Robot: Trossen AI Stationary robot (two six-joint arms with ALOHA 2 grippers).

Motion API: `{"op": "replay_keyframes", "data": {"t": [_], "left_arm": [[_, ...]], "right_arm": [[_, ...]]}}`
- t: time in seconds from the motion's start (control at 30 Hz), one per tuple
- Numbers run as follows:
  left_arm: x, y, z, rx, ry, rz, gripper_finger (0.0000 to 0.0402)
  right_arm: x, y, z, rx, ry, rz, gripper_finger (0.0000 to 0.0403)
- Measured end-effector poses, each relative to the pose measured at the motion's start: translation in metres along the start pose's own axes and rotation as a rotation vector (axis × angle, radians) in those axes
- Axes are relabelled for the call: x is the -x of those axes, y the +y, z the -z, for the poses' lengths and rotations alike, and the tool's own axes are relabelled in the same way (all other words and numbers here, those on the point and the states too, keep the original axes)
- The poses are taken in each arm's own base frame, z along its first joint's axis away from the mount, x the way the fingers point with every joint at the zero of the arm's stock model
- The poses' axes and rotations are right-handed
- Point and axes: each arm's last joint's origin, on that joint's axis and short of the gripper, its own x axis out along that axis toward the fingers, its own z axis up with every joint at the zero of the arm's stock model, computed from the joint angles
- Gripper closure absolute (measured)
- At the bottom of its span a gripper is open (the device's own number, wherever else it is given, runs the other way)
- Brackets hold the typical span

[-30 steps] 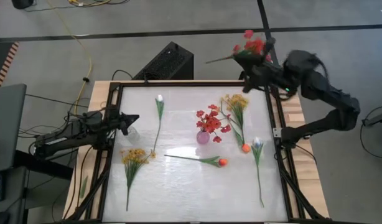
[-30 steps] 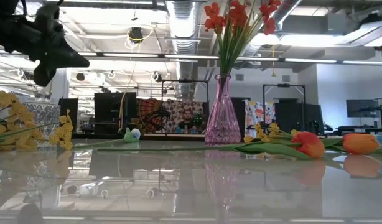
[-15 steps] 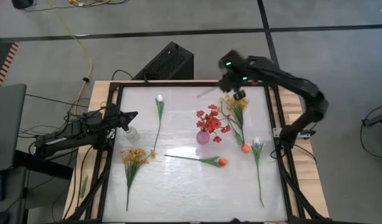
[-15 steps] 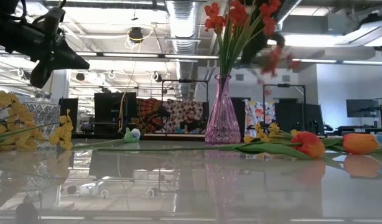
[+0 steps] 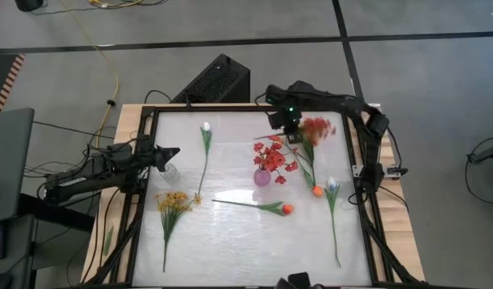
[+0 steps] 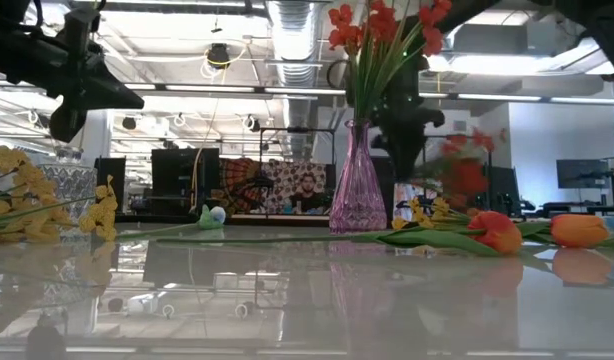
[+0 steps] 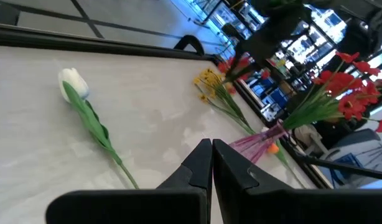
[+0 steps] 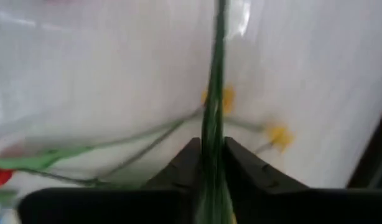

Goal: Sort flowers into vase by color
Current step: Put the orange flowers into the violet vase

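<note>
The tabletop (image 5: 246, 241) fills the middle of the high view, with the loose flowers spread across it. The right arm reaches in from about one o'clock, and the right pincer (image 5: 291, 127) hangs over the far edge, near twelve o'clock. Its fingers are opening round the green stem (image 8: 211, 118) of a red spray (image 5: 316, 128), whose blossoms trail toward two o'clock of the pink vase (image 5: 262, 177). That vase stands near the centre and already holds red blossoms (image 5: 272, 154).

The left pincer (image 5: 168, 153) waits at nine o'clock, shut and empty, just beside a small clear glass (image 5: 171, 171).

Around the vase lie a yellow spray (image 5: 305, 136) at one o'clock, another yellow spray (image 5: 173, 203) at eight o'clock, a white tulip (image 5: 205, 128) at ten o'clock, a second white tulip (image 5: 332, 186) at three o'clock, and two orange tulips (image 5: 287, 209) at about five and three o'clock.

The step in hand appears to be carrying the red spray to join its colour. To do it well, the stem's lower end should be brought directly over the narrow neck and turned upright before lowering, since the blossoms already there crowd the opening. The grip should hold until the stem is well inside, or the spray may tip out or topple the slender vase.
</note>
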Motion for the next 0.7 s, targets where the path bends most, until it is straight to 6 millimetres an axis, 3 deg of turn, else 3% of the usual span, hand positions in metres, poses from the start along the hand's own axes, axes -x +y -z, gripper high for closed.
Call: {"op": "replay_keyframes", "data": {"t": [0.2, 0.3, 0.47, 0.57, 0.7], "left_arm": [[0.000, 0.000, 0.000, -0.020, 0.006, 0.007, 0.0401], [0.000, 0.000, 0.000, -0.047, 0.006, 0.007, 0.0401], [0.000, 0.000, 0.000, -0.060, 0.006, 0.006, 0.0401], [0.000, 0.000, 0.000, -0.076, 0.005, 0.006, 0.0401], [0.000, 0.000, 0.000, -0.096, 0.009, 0.010, 0.0401]], "right_arm": [[0.000, -0.001, 0.005, -0.141, 0.021, -0.017, 0.0213], [0.007, -0.001, 0.008, -0.359, 0.011, -0.008, 0.0190], [0.012, -0.004, 0.020, -0.973, 0.025, -0.060, 0.0182], [0.011, -0.004, 0.025, -1.125, 0.057, -0.068, 0.0187], [-0.006, 0.000, 0.024, -1.270, 0.070, -0.065, 0.0197]]}}
